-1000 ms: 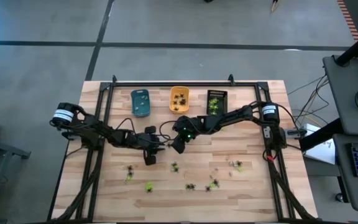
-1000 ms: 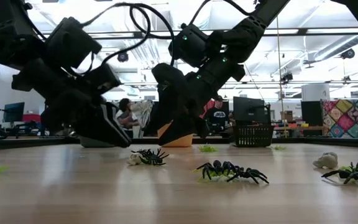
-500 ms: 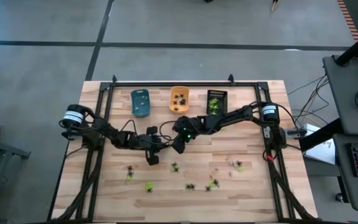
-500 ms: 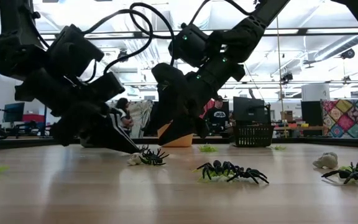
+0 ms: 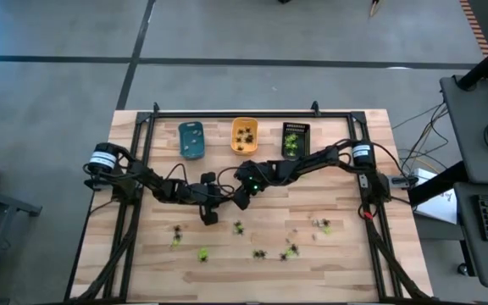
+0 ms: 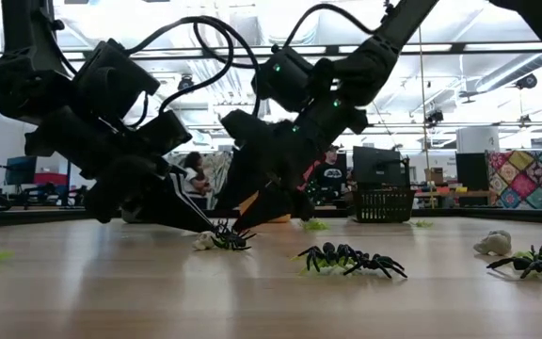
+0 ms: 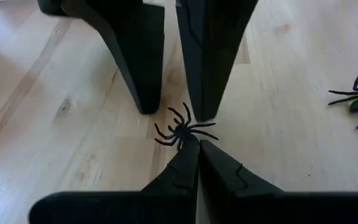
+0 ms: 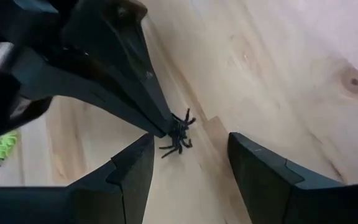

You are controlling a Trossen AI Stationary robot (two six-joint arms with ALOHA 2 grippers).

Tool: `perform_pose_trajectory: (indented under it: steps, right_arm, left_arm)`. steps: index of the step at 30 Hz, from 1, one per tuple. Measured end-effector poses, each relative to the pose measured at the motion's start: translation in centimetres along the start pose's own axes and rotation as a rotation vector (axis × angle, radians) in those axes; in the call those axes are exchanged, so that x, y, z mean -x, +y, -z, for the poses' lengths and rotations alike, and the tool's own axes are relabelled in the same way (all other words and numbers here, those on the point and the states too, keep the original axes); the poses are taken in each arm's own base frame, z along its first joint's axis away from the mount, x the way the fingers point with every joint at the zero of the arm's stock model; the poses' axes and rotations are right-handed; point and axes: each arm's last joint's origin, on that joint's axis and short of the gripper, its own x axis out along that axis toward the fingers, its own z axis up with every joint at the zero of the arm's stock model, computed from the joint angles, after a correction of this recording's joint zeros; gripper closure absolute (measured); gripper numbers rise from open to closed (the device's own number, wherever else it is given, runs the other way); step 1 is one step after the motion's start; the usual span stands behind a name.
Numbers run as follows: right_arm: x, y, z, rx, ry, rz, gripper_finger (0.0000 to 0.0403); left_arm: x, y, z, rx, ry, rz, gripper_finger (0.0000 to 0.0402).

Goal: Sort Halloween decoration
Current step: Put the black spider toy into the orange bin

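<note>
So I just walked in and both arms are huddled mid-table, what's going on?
The left gripper has shut on a black spider lying on the table. The right gripper is open, its fingers planted either side of that same spider. More spiders lie scattered nearer the front edge, and some already sit in the orange tray and black tray.

A small black plastic spider (image 7: 184,132) lies flat on the wooden table near its middle, legs spread, its rear pinched between the closed tips of the left gripper (image 7: 197,144). More tiny spidery figures are scattered across the near half of the table: a black one on a yellow-green one (image 6: 351,259), another black one (image 6: 537,261), a pale whitish one (image 6: 493,244), a yellow-green one (image 5: 202,253)
</note>
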Motion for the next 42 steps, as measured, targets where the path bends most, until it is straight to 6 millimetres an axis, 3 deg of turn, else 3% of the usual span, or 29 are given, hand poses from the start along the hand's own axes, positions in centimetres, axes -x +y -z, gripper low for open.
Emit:
perform_pose_trajectory:
  steps: [10,34,42]
  right_arm:
    - [-0.1,0.1,-0.1,0.01,-0.015,-0.02,0.0219]
    - [-0.5,-0.3,0.1,0.072,-0.01,-0.006,0.0386]
    - [0.2,0.2,-0.4,0.131,-0.027,-0.023,0.0394]
  left_arm:
    - [0.0,0.0,0.0,0.002,-0.011,0.001,0.0402]
    - [0.3,0.0,-0.5,0.008,-0.039,0.011,0.0401]
    - [1.1,0.2,-0.6,-0.002,0.005,-0.015,0.0401]
